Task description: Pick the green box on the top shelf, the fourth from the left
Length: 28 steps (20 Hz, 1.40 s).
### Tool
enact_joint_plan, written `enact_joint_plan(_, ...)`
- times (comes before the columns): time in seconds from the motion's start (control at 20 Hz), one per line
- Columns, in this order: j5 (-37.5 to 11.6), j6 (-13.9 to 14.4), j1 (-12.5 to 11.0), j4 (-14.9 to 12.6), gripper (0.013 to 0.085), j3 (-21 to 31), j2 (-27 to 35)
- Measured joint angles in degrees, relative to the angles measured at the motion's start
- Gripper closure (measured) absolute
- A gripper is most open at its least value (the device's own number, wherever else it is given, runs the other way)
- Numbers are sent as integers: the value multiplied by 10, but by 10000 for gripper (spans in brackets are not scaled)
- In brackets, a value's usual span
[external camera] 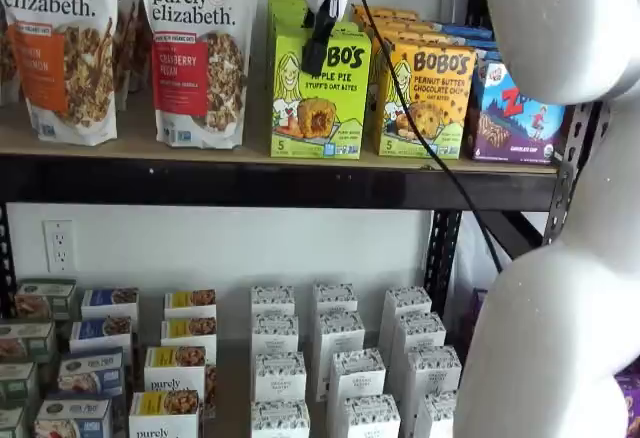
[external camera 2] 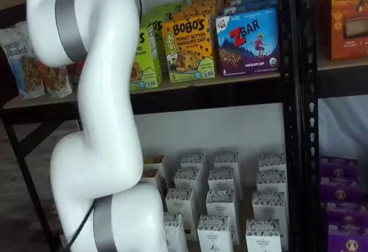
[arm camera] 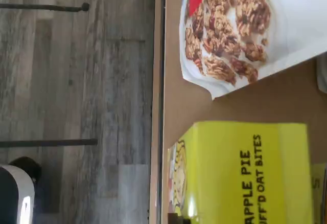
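The green box (external camera: 320, 93) stands upright at the front edge of the top shelf (external camera: 250, 163), upper centre of frame, between a granola bag (external camera: 197, 48) and the yellow box (external camera: 427, 98). The gripper (external camera: 314, 58) hangs directly before its front face, presumably aligning for a grasp. Finger spread cannot be told: they appear side-on.

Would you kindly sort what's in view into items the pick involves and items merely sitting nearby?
Job:
green box
top shelf
gripper

Bystanders:
cranberry granola bag
peanut butter Bobo's box
ZBar box
small white boxes
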Motion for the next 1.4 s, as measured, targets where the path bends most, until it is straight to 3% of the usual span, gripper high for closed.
enact_joint_plan(0.65,-2,-1,0,-3,490,7,-6)
enact_joint_plan(0.85,-5,-1,-1,-1,570,13,-10)
enact_joint_plan(0.95,-6,-1,-1,-1,650,15,-11)
enact_joint_plan(1.2,-4,-1,0,-3,650,16,-12)
enact_joint_plan(1.4,-8,-2,-1,-1,730,21,-14)
